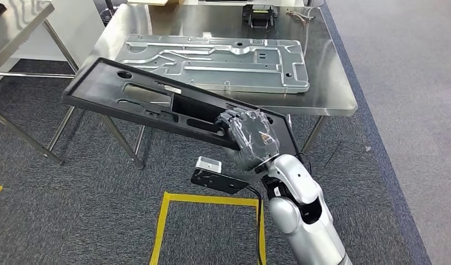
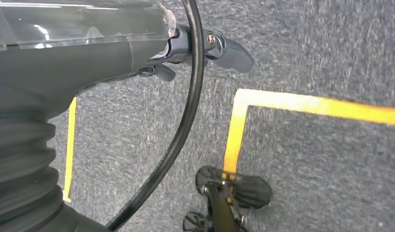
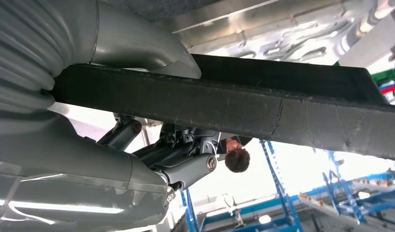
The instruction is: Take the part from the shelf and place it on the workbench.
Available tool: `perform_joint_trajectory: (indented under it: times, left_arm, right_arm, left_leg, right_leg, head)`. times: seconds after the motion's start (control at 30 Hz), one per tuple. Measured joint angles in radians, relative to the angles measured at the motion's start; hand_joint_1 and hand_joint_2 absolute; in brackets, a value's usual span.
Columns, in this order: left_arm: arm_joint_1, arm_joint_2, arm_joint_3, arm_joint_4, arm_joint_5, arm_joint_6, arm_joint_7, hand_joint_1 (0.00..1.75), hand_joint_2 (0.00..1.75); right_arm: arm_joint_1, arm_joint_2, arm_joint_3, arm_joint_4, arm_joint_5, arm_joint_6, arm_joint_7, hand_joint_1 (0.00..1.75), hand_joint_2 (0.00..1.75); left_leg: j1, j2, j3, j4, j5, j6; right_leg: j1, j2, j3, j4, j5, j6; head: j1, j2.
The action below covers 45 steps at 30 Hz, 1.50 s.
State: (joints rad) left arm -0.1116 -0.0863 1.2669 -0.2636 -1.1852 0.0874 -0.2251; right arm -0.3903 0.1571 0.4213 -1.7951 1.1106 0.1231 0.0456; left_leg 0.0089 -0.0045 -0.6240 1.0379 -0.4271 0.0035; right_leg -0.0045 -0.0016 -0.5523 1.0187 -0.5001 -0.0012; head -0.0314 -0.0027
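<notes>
Steel tabletop (image 1: 333, 94) ahead already carries a grey metal panel (image 1: 217, 62). My right hand (image 1: 250, 138) grips the black part (image 1: 134, 96) by one end, tilted over the near edge; that leverage could twist it loose. Left hand (image 2: 137, 48) hangs empty, fingers apart.

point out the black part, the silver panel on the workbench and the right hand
black part (image 1: 110, 88), head view, upper face near its far end
silver panel (image 1: 223, 62), head view, middle of its ribbed face
right hand (image 1: 250, 138), head view, back of the hand
</notes>
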Motion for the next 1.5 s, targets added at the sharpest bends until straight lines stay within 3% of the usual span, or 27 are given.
perform_joint_trajectory:
  times: [0.1, 0.13, 0.2, 0.23, 0.27, 0.3, 0.33, 0.37, 0.43, 0.6, 0.7, 0.77, 0.8, 0.83, 0.87, 0.93, 0.97, 1.1, 1.17, 1.23, 1.27, 1.3, 1.33, 1.4, 1.43, 1.5]
  left_arm:
    - [0.001, -0.001, 0.0, 0.0, 0.0, 0.0, 0.0, 0.0, 1.75]
    - [0.0, -0.001, 0.0, 0.0, 0.0, 0.0, 0.0, 0.0, 1.75]
    - [-0.001, -0.001, 0.0, 0.0, 0.001, 0.0, 0.0, 0.0, 1.75]
    - [-0.001, -0.002, 0.0, 0.0, 0.001, 0.0, 0.0, 0.0, 1.75]
    - [0.0, -0.002, 0.0, 0.0, 0.002, 0.0, 0.0, 0.0, 1.75]
    - [0.0, -0.002, 0.0, 0.0, 0.002, 0.0, 0.0, 0.0, 1.75]
    - [0.0, -0.003, 0.0, 0.0, 0.002, -0.001, 0.0, 0.0, 1.75]
    - [0.0, -0.004, 0.0, 0.0, 0.003, -0.001, 0.0, 0.0, 1.75]
    - [-0.001, -0.006, 0.0, 0.0, 0.003, -0.002, -0.001, 0.0, 1.75]
    - [0.0, -0.009, 0.0, 0.0, 0.003, -0.004, -0.001, 0.0, 1.75]
    - [0.0, -0.011, 0.0, 0.0, 0.003, -0.004, -0.001, 0.0, 1.75]
    - [0.002, -0.011, 0.0, 0.0, 0.003, -0.004, -0.001, 0.0, 1.75]
    - [0.002, -0.011, 0.0, 0.0, 0.003, -0.004, -0.001, 0.0, 1.75]
    - [0.002, -0.012, 0.0, 0.0, 0.003, -0.005, -0.001, 0.0, 1.75]
    - [0.002, -0.011, 0.0, 0.0, 0.003, -0.005, -0.001, 0.0, 1.75]
    - [0.001, -0.011, 0.0, 0.0, 0.003, -0.006, -0.002, 0.0, 1.75]
    - [0.001, -0.011, 0.0, 0.0, 0.004, -0.007, -0.002, 0.0, 1.75]
    - [0.002, -0.012, 0.0, 0.0, 0.005, -0.009, -0.003, 0.0, 1.75]
    - [0.001, -0.012, 0.0, 0.0, 0.006, -0.01, -0.003, 0.0, 1.75]
    - [0.0, -0.012, 0.0, 0.0, 0.005, -0.011, -0.003, 0.0, 1.75]
    - [0.001, -0.012, 0.0, 0.0, 0.004, -0.011, -0.003, 0.0, 1.75]
    - [0.001, -0.012, 0.0, 0.0, 0.003, -0.011, -0.003, 0.0, 1.75]
    - [0.001, -0.012, 0.0, 0.0, 0.002, -0.011, -0.003, 0.0, 1.75]
    - [0.002, -0.014, 0.0, 0.0, 0.001, -0.011, -0.003, 0.0, 1.75]
    - [0.001, -0.015, 0.0, 0.0, 0.001, -0.011, -0.003, 0.0, 1.75]
    - [0.001, -0.017, 0.0, 0.0, 0.0, -0.011, -0.003, 0.0, 1.75]
  right_arm:
    - [-0.004, 0.0, 0.001, 0.0, 0.002, 0.0, 0.001, 1.75, 1.75]
    - [-0.007, 0.0, 0.001, 0.0, 0.003, 0.001, 0.001, 1.75, 1.75]
    - [-0.01, -0.001, 0.001, 0.002, 0.004, 0.002, 0.003, 1.75, 1.75]
    - [-0.01, -0.002, 0.001, 0.004, 0.004, 0.002, 0.004, 1.75, 1.75]
    - [-0.01, -0.003, 0.001, 0.006, 0.005, 0.003, 0.005, 1.75, 1.75]
    - [-0.01, -0.004, 0.001, 0.007, 0.005, 0.003, 0.006, 1.75, 1.75]
    - [-0.011, -0.004, 0.001, 0.008, 0.006, 0.003, 0.006, 1.75, 1.75]
    - [-0.011, -0.004, 0.001, 0.009, 0.006, 0.003, 0.006, 1.75, 1.75]
    - [-0.014, -0.004, 0.002, 0.009, 0.006, 0.003, 0.006, 1.75, 1.75]
    - [-0.019, -0.004, 0.006, 0.01, 0.008, 0.004, 0.006, 1.75, 1.75]
    - [-0.022, -0.003, 0.011, 0.011, 0.009, 0.004, 0.006, 1.75, 1.75]
    - [-0.021, -0.003, 0.014, 0.014, 0.01, 0.005, 0.006, 1.75, 1.75]
    - [-0.021, -0.003, 0.015, 0.016, 0.01, 0.006, 0.006, 1.75, 1.75]
    - [-0.021, -0.003, 0.015, 0.017, 0.01, 0.007, 0.006, 1.75, 1.75]
    - [-0.021, -0.003, 0.015, 0.017, 0.01, 0.008, 0.007, 1.75, 1.75]
    - [-0.023, -0.003, 0.015, 0.017, 0.01, 0.008, 0.007, 1.75, 1.75]
    - [-0.024, -0.003, 0.015, 0.017, 0.01, 0.008, 0.007, 1.75, 1.75]
    - [-0.027, -0.003, 0.015, 0.017, 0.012, 0.008, 0.008, 1.75, 1.75]
    - [-0.029, -0.003, 0.015, 0.017, 0.014, 0.008, 0.009, 1.75, 1.75]
    - [-0.028, -0.005, 0.015, 0.02, 0.017, 0.011, 0.011, 1.75, 1.75]
    - [-0.027, -0.006, 0.015, 0.022, 0.018, 0.013, 0.013, 1.75, 1.75]
    - [-0.027, -0.008, 0.015, 0.024, 0.02, 0.014, 0.015, 1.75, 1.75]
    - [-0.027, -0.009, 0.015, 0.025, 0.021, 0.016, 0.017, 1.75, 1.75]
    - [-0.028, -0.011, 0.015, 0.026, 0.022, 0.016, 0.019, 1.75, 1.75]
    - [-0.029, -0.011, 0.015, 0.026, 0.022, 0.016, 0.019, 1.75, 1.75]
    - [-0.031, -0.012, 0.015, 0.026, 0.022, 0.017, 0.02, 1.75, 1.75]
  left_leg:
    - [0.008, -0.001, 0.009, -0.016, 0.004, 0.014]
    - [0.01, 0.0, 0.013, -0.021, 0.005, 0.019]
    - [0.009, 0.0, 0.016, -0.022, 0.003, 0.025]
    - [0.009, -0.001, 0.016, -0.022, 0.001, 0.026]
    - [0.009, -0.001, 0.017, -0.021, 0.0, 0.027]
    - [0.008, -0.003, 0.019, -0.02, -0.002, 0.026]
    - [0.008, -0.004, 0.021, -0.019, -0.005, 0.025]
    - [0.008, -0.006, 0.024, -0.017, -0.008, 0.022]
    - [0.005, -0.008, 0.025, -0.013, -0.013, 0.015]
    - [0.004, -0.005, 0.018, 0.007, -0.033, -0.011]
    - [0.008, -0.002, -0.056, 0.17, -0.117, -0.026]
    - [0.01, -0.002, -0.106, 0.263, -0.143, -0.031]
    - [0.01, -0.002, -0.107, 0.258, -0.127, -0.031]
    - [0.01, -0.001, -0.087, 0.213, -0.093, -0.03]
    - [0.011, -0.001, -0.054, 0.142, -0.054, -0.027]
    - [0.007, -0.001, 0.006, 0.022, -0.011, -0.019]
    - [0.004, -0.001, 0.019, -0.004, -0.008, -0.013]
    - [0.004, -0.002, 0.025, -0.02, -0.008, 0.012]
    - [0.006, -0.002, 0.029, -0.025, -0.007, 0.023]
    - [0.004, -0.002, 0.029, -0.024, -0.01, 0.03]
    - [0.003, -0.002, 0.03, -0.024, -0.012, 0.032]
    - [0.002, -0.003, 0.031, -0.023, -0.014, 0.032]
    - [0.001, -0.004, 0.034, -0.021, -0.017, 0.032]
    - [-0.002, -0.006, 0.042, -0.019, -0.025, 0.029]
    - [-0.004, -0.007, 0.045, -0.018, -0.028, 0.026]
    - [-0.006, -0.007, 0.046, -0.018, -0.033, 0.018]
  right_leg:
    - [0.0, -0.002, -0.008, 0.024, -0.022, 0.017]
    - [0.0, -0.001, -0.027, 0.065, -0.044, 0.021]
    - [-0.001, 0.0, -0.099, 0.193, -0.095, 0.025]
    - [-0.002, 0.0, -0.134, 0.246, -0.107, 0.026]
    - [-0.002, 0.0, -0.155, 0.27, -0.101, 0.027]
    - [-0.003, 0.0, -0.157, 0.256, -0.075, 0.027]
    - [-0.003, 0.0, -0.139, 0.206, -0.036, 0.025]
    - [-0.002, 0.0, -0.111, 0.136, 0.003, 0.021]
    - [0.001, 0.0, -0.065, 0.028, 0.046, 0.011]
    - [0.0, 0.001, -0.048, -0.008, 0.052, -0.015]
    - [-0.004, -0.002, -0.04, -0.014, 0.052, -0.026]
    - [-0.004, -0.001, -0.039, -0.013, 0.05, -0.026]
    - [-0.004, -0.001, -0.037, -0.013, 0.048, -0.026]
    - [-0.004, 0.0, -0.034, -0.012, 0.045, -0.024]
    - [-0.004, 0.0, -0.031, -0.011, 0.042, -0.021]
    - [0.0, 0.001, -0.026, -0.007, 0.035, -0.012]
    - [0.001, 0.001, -0.026, -0.006, 0.033, -0.007]
    - [-0.001, 0.001, -0.029, 0.006, 0.02, 0.014]
    - [-0.002, 0.001, -0.069, 0.088, -0.026, 0.021]
    - [-0.002, 0.001, -0.142, 0.221, -0.08, 0.024]
    - [-0.002, 0.001, -0.17, 0.266, -0.088, 0.024]
    - [-0.002, 0.001, -0.182, 0.275, -0.076, 0.024]
    - [-0.002, 0.001, -0.171, 0.242, -0.045, 0.02]
    - [0.002, 0.001, -0.112, 0.109, 0.031, 0.008]
    - [0.005, 0.001, -0.084, 0.05, 0.053, 0.002]
    - [0.009, 0.002, -0.063, 0.003, 0.059, -0.005]
  head:
    - [0.0, 0.0]
    - [0.0, 0.0]
    - [0.0, 0.0]
    - [0.0, 0.0]
    - [0.0, 0.0]
    - [0.0, 0.0]
    - [0.0, 0.0]
    - [0.0, 0.0]
    - [0.0, 0.0]
    - [0.0, 0.0]
    - [0.0, 0.0]
    - [0.0, 0.0]
    - [0.0, 0.0]
    - [0.0, 0.0]
    - [0.0, 0.0]
    - [0.0, 0.0]
    - [0.0, 0.0]
    - [0.0, 0.0]
    - [0.0, 0.0]
    - [0.0, 0.0]
    - [0.0, 0.0]
    - [0.0, 0.0]
    - [0.0, 0.0]
    - [0.0, 0.0]
    - [0.0, 0.0]
    - [0.0, 0.0]
